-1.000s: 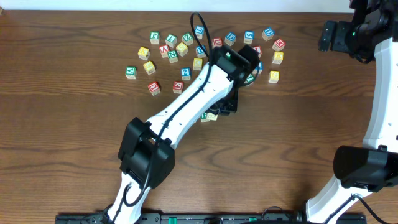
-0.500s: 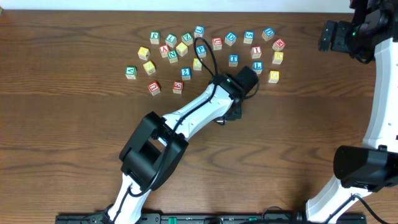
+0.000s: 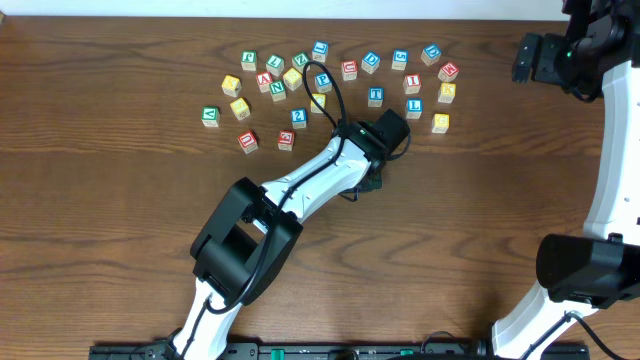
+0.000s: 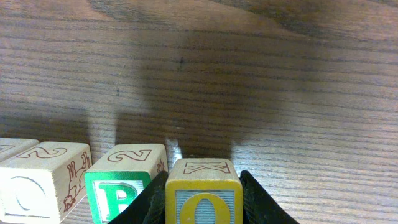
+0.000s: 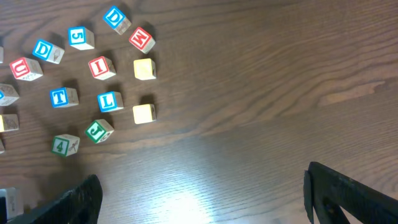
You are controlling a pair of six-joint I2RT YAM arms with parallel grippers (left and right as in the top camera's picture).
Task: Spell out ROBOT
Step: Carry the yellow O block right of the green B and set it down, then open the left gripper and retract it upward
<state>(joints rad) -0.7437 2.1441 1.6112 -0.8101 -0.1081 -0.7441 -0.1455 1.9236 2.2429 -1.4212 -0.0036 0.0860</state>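
Left pincer [image 4: 204, 178], black fingers [image 4: 152, 205]: between them a yellow-framed cube [image 4: 203, 202], yellow O on a pale grey-blue face. Just left of the pincer, a green-framed cube [image 4: 118, 194], green and white face. Further left, a bare-wood cube [image 4: 37, 183], brown line drawings. Table [image 4: 249, 74]: dark brown, streaked wood grain.

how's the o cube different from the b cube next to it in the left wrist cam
The O cube has a yellow frame; the B cube a green one. The O cube is clamped by the left gripper; the B cube stands free. Both are wooden letter cubes.
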